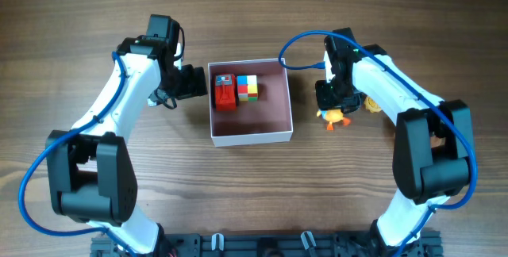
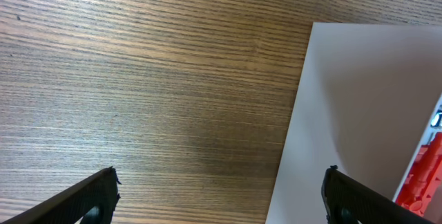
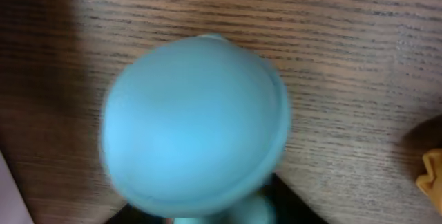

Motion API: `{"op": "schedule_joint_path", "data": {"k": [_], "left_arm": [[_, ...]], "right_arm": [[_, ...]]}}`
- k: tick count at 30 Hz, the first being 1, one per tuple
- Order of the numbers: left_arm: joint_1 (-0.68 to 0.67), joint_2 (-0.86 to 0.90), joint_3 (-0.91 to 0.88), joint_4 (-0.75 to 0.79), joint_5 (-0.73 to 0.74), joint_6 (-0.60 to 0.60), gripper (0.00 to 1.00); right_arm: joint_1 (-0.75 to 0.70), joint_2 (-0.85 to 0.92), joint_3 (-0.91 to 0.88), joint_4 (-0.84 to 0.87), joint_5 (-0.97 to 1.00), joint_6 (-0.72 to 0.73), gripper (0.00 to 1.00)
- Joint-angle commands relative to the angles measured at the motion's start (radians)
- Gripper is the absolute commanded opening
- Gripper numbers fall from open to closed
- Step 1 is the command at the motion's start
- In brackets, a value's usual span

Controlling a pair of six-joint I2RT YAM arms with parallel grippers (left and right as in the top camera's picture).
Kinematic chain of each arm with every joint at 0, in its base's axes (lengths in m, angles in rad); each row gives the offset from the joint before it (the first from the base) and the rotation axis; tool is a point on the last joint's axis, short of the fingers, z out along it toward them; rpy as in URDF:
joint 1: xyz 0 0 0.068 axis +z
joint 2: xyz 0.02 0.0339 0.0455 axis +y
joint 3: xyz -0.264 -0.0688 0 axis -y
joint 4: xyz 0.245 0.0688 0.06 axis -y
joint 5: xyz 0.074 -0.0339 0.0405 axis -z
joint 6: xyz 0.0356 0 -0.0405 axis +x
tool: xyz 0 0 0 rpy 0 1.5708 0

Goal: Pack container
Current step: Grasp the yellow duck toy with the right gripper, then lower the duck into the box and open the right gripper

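The container (image 1: 251,137), a square white box with a dusty-pink inside, sits mid-table. It holds a red toy (image 1: 225,92) and a multicoloured cube (image 1: 248,88). My left gripper (image 1: 189,82) is open and empty beside the container's left wall. In the left wrist view its fingers (image 2: 221,200) straddle bare wood and the white wall (image 2: 345,99), with the red toy (image 2: 425,179) at the edge. My right gripper (image 1: 333,96) is right of the container. In the right wrist view a blurred light-blue round toy (image 3: 193,131) fills the frame between its fingers.
An orange duck-like toy (image 1: 334,118) with a light-blue top is on the table between my right gripper's fingers. A yellow toy (image 1: 371,105) lies to its right and shows at the edge of the right wrist view (image 3: 431,179). Blue cables run along both arms.
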Motion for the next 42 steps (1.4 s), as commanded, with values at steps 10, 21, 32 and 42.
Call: {"op": "schedule_joint_path", "data": {"k": [10,21,32,42], "left_arm": [[-0.006,-0.292,0.005,-0.055,-0.090,0.007,0.92],[0.066,-0.500,0.005,-0.062,-0.215,-0.079,0.96],[0.181,-0.500,0.005,-0.061,-0.204,-0.078,0.97],[0.181,-0.500,0.005,-0.061,-0.204,-0.079,0.98]], "right_arm": [[0.001,-0.064,0.119,-0.084,0.043,0.003,0.04],[0.286,-0.329,0.358,-0.074,0.044,0.241,0.04],[0.299,0.035,0.358,-0.096,-0.021,0.295,0.04],[0.299,0.139,0.357,-0.069,-0.028,0.294,0.04]]}}
